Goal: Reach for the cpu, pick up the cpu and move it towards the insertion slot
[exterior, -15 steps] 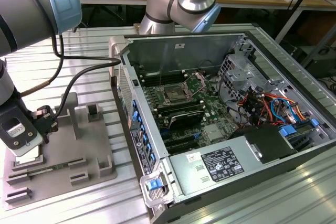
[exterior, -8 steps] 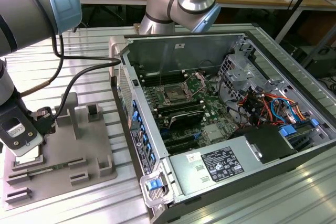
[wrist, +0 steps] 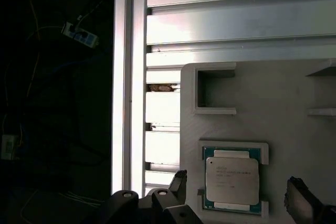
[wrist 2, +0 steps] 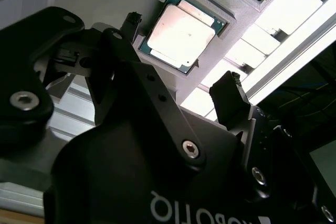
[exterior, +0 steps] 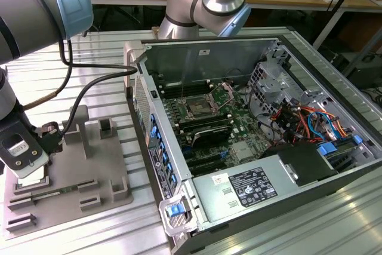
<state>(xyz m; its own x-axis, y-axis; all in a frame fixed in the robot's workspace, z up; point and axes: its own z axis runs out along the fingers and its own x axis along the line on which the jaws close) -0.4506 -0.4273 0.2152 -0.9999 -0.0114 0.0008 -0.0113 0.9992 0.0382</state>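
The cpu [wrist: 232, 180] is a flat silvery square chip lying in a raised pocket of a grey holder plate [wrist: 294, 93]; the second wrist view has the cpu [wrist 2: 181, 34] in that pocket too. My gripper [wrist: 237, 181] is open just above it, one black fingertip [wrist: 179, 181] on each side of the chip and nothing held. The same fingers [wrist 2: 228, 88] flank the chip in the second wrist view. In the exterior view my gripper [exterior: 27, 162] hangs over the plate at the view's left. The insertion slot [exterior: 197, 109] sits in the open computer case, well to the view's right.
The grey holder plate [exterior: 89, 165] carries several raised blocks and empty pockets. The computer case wall [exterior: 149, 129] stands between plate and motherboard. A black cable [exterior: 89, 88] loops from the arm. Drive cage and coloured wires [exterior: 298, 117] fill the case's right side. The table edge [wrist: 123, 77] lies close by.
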